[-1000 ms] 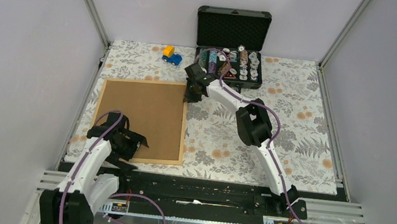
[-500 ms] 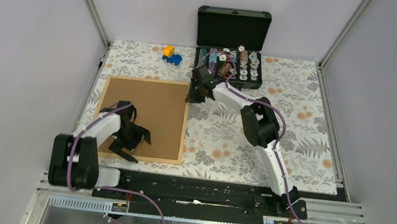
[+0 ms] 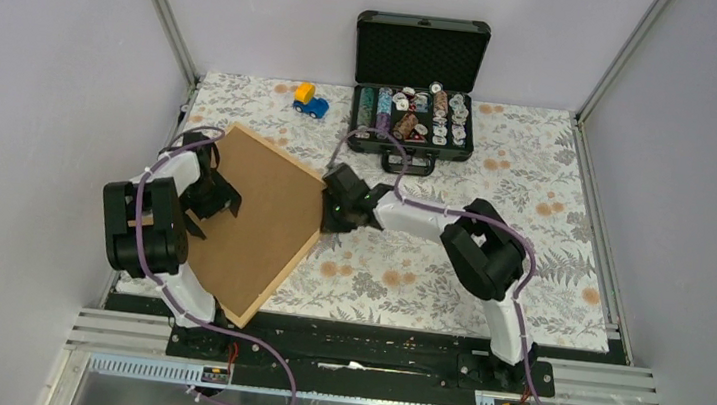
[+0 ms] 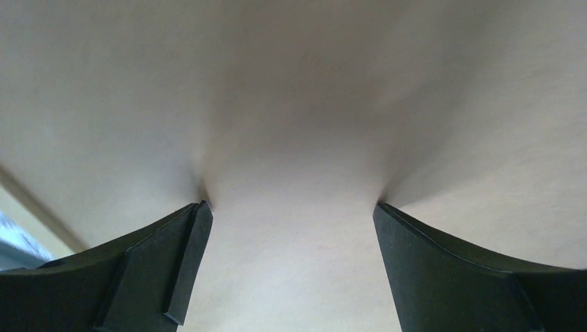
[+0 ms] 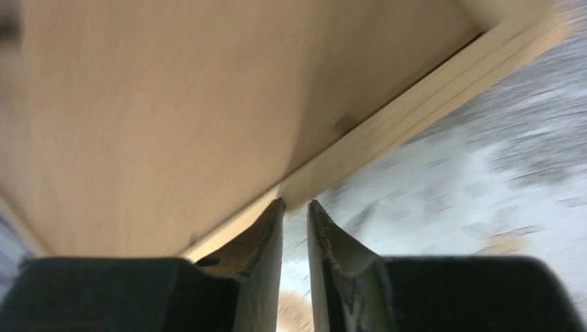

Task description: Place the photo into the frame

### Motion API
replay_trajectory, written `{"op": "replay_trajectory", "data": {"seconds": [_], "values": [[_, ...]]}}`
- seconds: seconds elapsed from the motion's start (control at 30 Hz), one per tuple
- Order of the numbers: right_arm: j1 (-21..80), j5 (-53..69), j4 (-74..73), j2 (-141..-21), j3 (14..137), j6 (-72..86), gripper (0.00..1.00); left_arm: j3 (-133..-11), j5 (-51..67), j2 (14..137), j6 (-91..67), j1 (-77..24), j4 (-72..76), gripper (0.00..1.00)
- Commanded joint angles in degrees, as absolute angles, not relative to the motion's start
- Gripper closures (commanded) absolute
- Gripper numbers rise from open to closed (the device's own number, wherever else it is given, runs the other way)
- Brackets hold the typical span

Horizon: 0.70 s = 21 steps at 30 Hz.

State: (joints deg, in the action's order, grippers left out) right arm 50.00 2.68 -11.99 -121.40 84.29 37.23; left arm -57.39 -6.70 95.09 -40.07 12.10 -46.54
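The frame [image 3: 262, 223] lies back side up on the left of the table, turned askew, its brown backing board [image 3: 254, 202] showing inside the light wood rail. My right gripper [image 3: 332, 205] is at its right corner. In the right wrist view its narrow jaws [image 5: 295, 204] pinch the wood rail [image 5: 415, 111] at the tips. My left gripper [image 3: 217, 198] is over the frame's left part, open wide. Its fingertips [image 4: 197, 211] touch a plain pale surface [image 4: 291, 104] that fills the left wrist view. The photo is out of view.
An open black case [image 3: 418, 78] holding several small items stands at the back centre. A blue and yellow toy car [image 3: 310, 102] sits to its left. A floral cloth [image 3: 498, 177] covers the table. Walls with metal posts close in both sides.
The frame has swung round from square to askew, its far right corner pulled nearer with my right gripper. My left gripper moved from the frame's near left corner up to its left part.
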Motion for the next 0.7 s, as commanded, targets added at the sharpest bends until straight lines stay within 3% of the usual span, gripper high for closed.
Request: {"op": "replay_trajectory", "data": {"seconds": [0.0, 0.07, 0.17, 0.3, 0.4, 0.53, 0.67], "values": [[59.8, 15.67, -22.73, -119.57, 79.95, 29.83, 0.87, -62.89, -13.61, 103.16, -30.26, 12.65, -36.13, 0.01], [59.86, 17.29, -23.76, -116.15, 79.6, 27.18, 0.75, -64.8, -14.32, 103.89, -29.02, 12.7, -36.34, 0.01], [59.41, 8.2, -28.82, -109.52, 82.09, 21.74, 0.44, -66.87, -13.47, 102.66, -26.96, 12.77, -36.83, 0.01], [53.09, 4.98, -32.57, -105.7, 89.1, 17.13, 0.18, -65.6, -14.95, 95.72, -28.84, 12.57, -39.1, 0.01], [48.44, 3.73, -29.87, -108.32, 92.47, 13.85, 0.05, -63.18, -17.48, 88.64, -33.49, 13.02, -42.38, 0.01], [45.76, 2.7, -27.75, -118.62, 101.7, 9.12, 0.02, -58.17, -14.51, 79.32, -35.33, 13.03, -42.49, 0.01], [44.68, 3.08, -28.93, -131.39, 114.69, 6.37, 0.18, -56.76, -10.08, 75.01, -34.04, 12.2, -44.05, 0.01]]}}
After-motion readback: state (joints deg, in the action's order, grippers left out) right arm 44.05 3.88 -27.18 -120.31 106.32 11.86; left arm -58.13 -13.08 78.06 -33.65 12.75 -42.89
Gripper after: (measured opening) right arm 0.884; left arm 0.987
